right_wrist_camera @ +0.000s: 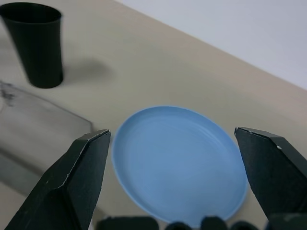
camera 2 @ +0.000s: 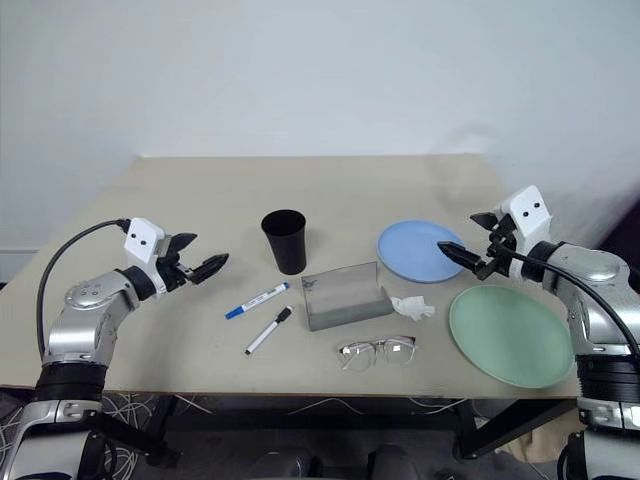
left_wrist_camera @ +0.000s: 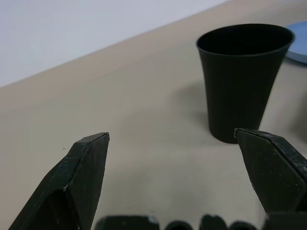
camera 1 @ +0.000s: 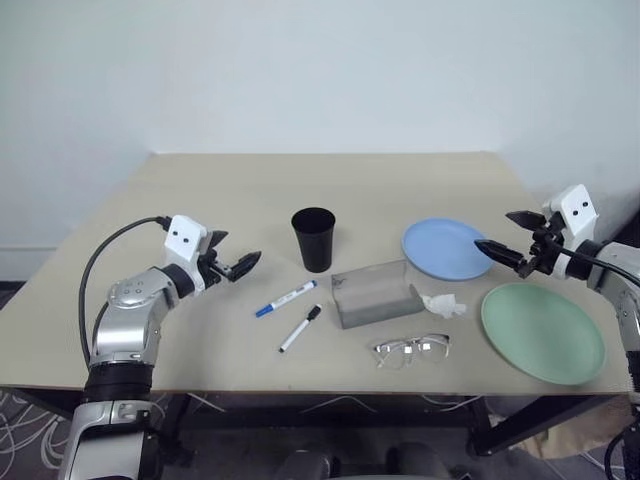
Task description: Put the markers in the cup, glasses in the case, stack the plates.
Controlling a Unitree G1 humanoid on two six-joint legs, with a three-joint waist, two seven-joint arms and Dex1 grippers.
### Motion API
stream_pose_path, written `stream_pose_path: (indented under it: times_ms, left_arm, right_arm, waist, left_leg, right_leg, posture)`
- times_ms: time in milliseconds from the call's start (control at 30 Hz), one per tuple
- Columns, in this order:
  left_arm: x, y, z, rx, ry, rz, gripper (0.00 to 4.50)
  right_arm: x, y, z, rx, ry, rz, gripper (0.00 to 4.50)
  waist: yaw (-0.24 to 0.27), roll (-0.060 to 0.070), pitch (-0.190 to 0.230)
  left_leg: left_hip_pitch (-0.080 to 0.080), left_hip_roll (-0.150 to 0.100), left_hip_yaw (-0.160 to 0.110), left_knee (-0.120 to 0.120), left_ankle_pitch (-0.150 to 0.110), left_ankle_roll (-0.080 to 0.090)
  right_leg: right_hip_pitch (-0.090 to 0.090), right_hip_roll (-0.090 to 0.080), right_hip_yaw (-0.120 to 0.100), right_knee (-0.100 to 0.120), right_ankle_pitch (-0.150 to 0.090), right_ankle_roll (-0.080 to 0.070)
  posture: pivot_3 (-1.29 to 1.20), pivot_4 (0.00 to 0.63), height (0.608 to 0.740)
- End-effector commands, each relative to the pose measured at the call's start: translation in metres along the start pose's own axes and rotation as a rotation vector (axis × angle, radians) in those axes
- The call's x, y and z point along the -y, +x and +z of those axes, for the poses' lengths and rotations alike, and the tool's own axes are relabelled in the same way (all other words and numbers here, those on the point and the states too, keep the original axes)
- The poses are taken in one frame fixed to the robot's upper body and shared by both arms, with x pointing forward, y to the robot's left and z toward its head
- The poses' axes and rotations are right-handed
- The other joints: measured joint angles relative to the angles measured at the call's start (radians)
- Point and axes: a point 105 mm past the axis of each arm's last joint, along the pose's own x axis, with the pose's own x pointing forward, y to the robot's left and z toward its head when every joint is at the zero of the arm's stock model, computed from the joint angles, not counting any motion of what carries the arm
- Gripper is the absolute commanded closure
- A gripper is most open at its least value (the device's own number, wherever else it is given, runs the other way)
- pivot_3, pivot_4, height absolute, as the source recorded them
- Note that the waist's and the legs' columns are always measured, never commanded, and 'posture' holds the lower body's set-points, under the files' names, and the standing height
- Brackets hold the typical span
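From the left eye I take the cup (camera 1: 314, 238) as my landmark: it stands upright mid-table, and nothing has been sorted yet. My left gripper (camera 1: 232, 266) hangs above the table on the cup's left, fingers spread and empty, aimed toward the cup. The blue marker (camera 1: 286, 298) lies just in front of the cup, the black marker (camera 1: 300, 328) a little nearer me, both on the same slant, only the black one's cap end nearer the cup; they lie forward and to the right of my left fingers, so I judge the left arm the natural one for them. The case (camera 1: 375, 293) sits open in front of the cup on its right, with the tissue (camera 1: 443, 305) at its right end and the glasses (camera 1: 411, 348) in front of it near the table edge. From the right eye, my right gripper (camera 2: 470, 242) hovers over the right rim of the blue plate (camera 2: 420, 250), which lies right of the cup; the green plate (camera 2: 510, 334) is further right and nearer me. The left wrist looks between parted fingers (left_wrist_camera: 81, 182) at the cup. The right wrist shows parted fingers (right_wrist_camera: 76, 182) framing the blue plate below. The table (camera 1: 230, 190) is plain beige, set against a white wall (camera 1: 320, 70)
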Motion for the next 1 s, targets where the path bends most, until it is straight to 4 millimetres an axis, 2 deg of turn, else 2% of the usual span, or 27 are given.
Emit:
stream_pose_path:
  times_ms: [33,200,433,667,833,1000]
  left_arm:
    - [-0.008,-0.001,0.020,0.066,0.030,0.031,0.06]
    - [-0.006,-0.004,0.018,0.063,0.027,0.034,0.06]
    - [-0.005,-0.016,0.019,0.046,0.033,0.016,0.06]
    - [-0.002,-0.019,0.026,0.046,0.065,-0.029,0.06]
    - [0.013,-0.022,0.038,0.079,0.081,-0.109,0.06]
    - [0.022,-0.025,0.062,0.111,0.108,-0.174,0.06]
  right_arm:
    - [-0.001,-0.004,0.019,0.047,-0.058,0.019,0.00]
    - [-0.007,0.003,0.016,0.056,-0.030,0.028,0.00]
    - [-0.009,-0.002,0.005,0.011,-0.012,0.031,0.00]
    - [0.002,-0.012,-0.002,-0.021,0.011,-0.004,0.00]
    - [0.018,-0.025,-0.004,-0.057,0.006,-0.025,0.00]
    - [0.040,-0.037,0.012,-0.061,-0.028,-0.038,0.00]
  waist:
    - [0.000,0.000,0.000]
    - [0.000,0.000,0.000]
    - [0.000,0.000,0.000]
    - [0.000,0.000,0.000]
    - [0.000,0.000,0.000]
    - [-0.001,0.001,0.000]
  left_leg:
    - [0.000,0.000,0.000,0.000,0.000,0.000]
    - [0.000,0.000,0.001,0.000,0.000,0.000]
    - [-0.001,0.000,0.001,0.000,0.000,0.000]
    - [-0.001,0.001,0.002,0.000,0.000,0.000]
    - [-0.001,0.001,0.003,0.000,-0.001,0.001]
    - [-0.003,0.003,0.005,0.000,-0.001,0.001]
  right_leg:
    - [0.000,0.000,0.000,0.000,0.000,0.000]
    - [0.000,0.000,0.000,0.000,0.000,0.000]
    - [-0.001,0.000,0.001,0.000,0.000,0.000]
    - [0.000,0.000,0.000,0.000,0.000,-0.001]
    - [0.000,-0.001,0.000,-0.001,0.000,-0.001]
    - [-0.002,-0.001,0.000,0.000,-0.001,-0.002]
  posture:
    - [0.00,0.000,0.727]
    - [0.00,0.000,0.727]
    - [0.00,0.000,0.727]
    - [0.00,0.000,0.727]
    - [0.00,0.000,0.727]
    - [0.00,0.000,0.727]
